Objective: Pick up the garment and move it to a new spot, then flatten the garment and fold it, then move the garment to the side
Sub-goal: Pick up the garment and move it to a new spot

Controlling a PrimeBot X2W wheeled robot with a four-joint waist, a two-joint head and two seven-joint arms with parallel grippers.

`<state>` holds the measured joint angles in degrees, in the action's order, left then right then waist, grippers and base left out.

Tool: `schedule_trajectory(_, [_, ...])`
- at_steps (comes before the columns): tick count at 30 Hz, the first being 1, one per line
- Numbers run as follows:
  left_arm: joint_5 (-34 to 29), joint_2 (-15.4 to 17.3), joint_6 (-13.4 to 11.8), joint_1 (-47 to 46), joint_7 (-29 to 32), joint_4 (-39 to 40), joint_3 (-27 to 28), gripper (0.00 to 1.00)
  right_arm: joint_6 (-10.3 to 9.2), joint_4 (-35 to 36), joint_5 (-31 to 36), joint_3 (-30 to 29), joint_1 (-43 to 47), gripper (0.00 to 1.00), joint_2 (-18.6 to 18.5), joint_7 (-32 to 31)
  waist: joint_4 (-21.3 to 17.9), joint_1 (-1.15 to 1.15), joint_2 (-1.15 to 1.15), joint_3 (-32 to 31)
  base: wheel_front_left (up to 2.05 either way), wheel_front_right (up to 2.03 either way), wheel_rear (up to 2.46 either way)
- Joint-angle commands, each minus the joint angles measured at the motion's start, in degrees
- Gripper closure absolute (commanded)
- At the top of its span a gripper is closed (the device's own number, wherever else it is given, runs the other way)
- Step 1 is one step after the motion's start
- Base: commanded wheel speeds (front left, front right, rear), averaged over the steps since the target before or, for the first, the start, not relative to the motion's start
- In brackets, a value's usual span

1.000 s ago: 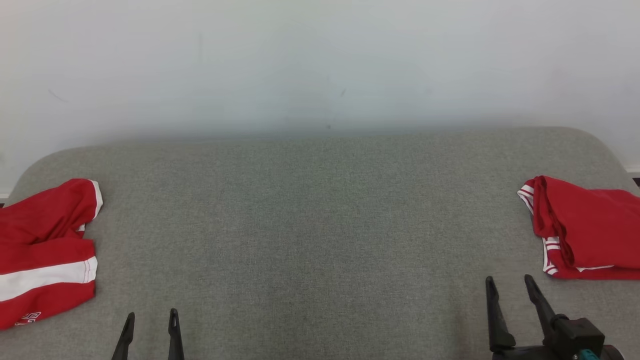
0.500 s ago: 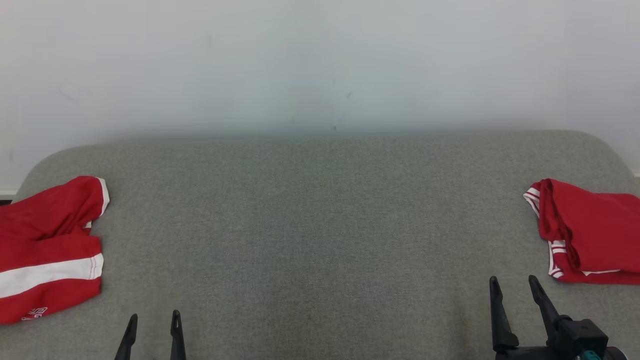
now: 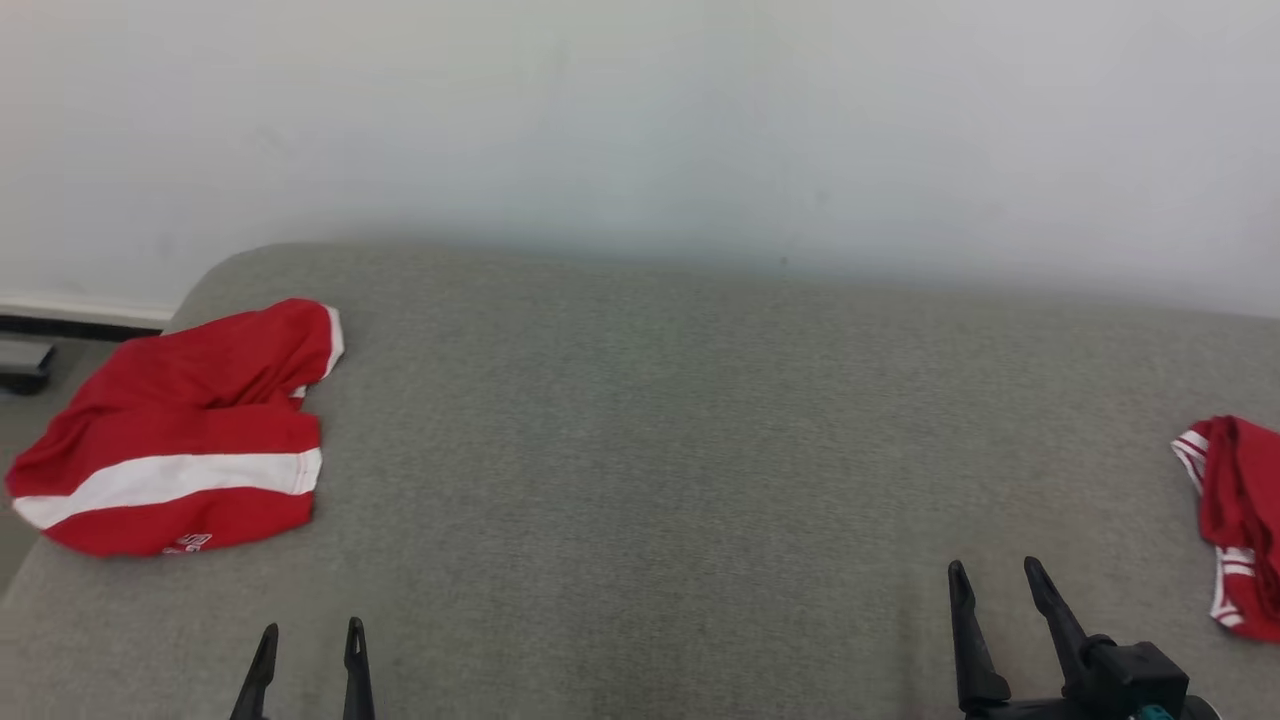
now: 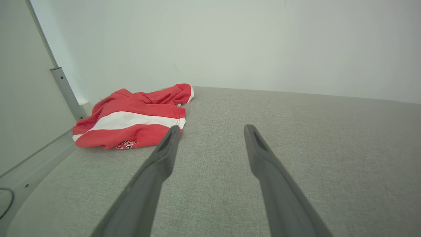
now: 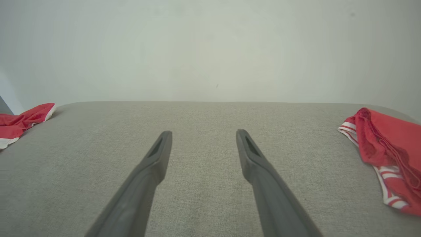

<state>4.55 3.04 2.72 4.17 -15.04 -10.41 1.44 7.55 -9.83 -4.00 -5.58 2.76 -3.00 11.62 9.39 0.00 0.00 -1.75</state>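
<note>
Two red garments out on the wide grey woven-fabric cushion (image 3: 650,450), well apart at opposite ends.

Over on the left: rumpled red jersey-cloth garment with a broad white band and small lettering (image 3: 175,430), lying loose near the cushion's left edge, one part bunched up behind the band. Looks like the one to work on: not flat, not folded, not gripped.

Over on the right: red garment with thin white stripes at the hem (image 3: 1235,520), doubled over on itself in layers at the right end, partly cut off by the edge of the head view. Reads as already folded and set aside, though hard to be sure from here.

Left gripper of two long dark fingers (image 3: 310,626) low at the bottom left, fingers spread apart, nothing between them, over bare cushion. Seen from the left wrist, pointing just to the right of the banded garment, near it but not touching.

Right gripper of two long dark fingers (image 3: 992,565) at the bottom right, likewise spread wide and empty, short of the striped garment and clear of it.

So, by the look of things, nothing of the task done yet on the banded garment. All left to do: reach and pinch the cloth, carry to the open middle, spread flat, fold, then shift off to the side. Plenty of bare cushion in the middle for that.
</note>
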Motion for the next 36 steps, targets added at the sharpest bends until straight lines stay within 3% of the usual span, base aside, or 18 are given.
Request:
schedule_trajectory(1, [-0.63, 0.15, 0.02, 0.47, -0.15, -0.03, 0.39, 0.00, -0.15, -0.34, -0.50, 0.59, -0.04, 0.00, 0.20, 0.35, 6.58, 0.00, 0.00, -0.07, 0.00, 0.00, 0.00])
schedule_trajectory(8, [-0.90, 0.71, 0.51, 1.07, -0.16, 0.10, 0.99, 0.00, -0.15, -1.11, -1.25, 1.51, -0.26, 0.00, 0.21, 1.00, 15.42, 0.00, 0.00, -0.08, 0.00, 0.00, 0.00])
schedule_trajectory(14, [-0.76, 0.96, 0.40, 1.84, -0.16, 0.37, 2.06, 0.00, -0.15, -1.62, -1.57, 3.25, -1.04, 0.00, 0.21, 1.04, 19.63, 0.00, 0.00, 0.07, 0.00, 0.00, 0.00])
schedule_trajectory(28, [0.52, 0.23, -1.14, 3.69, -0.16, 3.65, 4.55, 0.00, -0.15, -4.52, -1.09, 7.94, -5.77, 0.00, 0.18, 1.32, 20.67, 0.00, 0.00, 1.63, 0.00, 0.00, 0.00])
schedule_trajectory(36, [4.56, -0.13, -0.34, -3.24, -0.16, 0.41, 3.40, 0.00, -0.15, -4.18, -0.49, 7.23, -5.46, 0.00, 0.18, 1.27, 20.50, 0.00, 0.00, 2.38, 0.00, 0.00, 0.00])
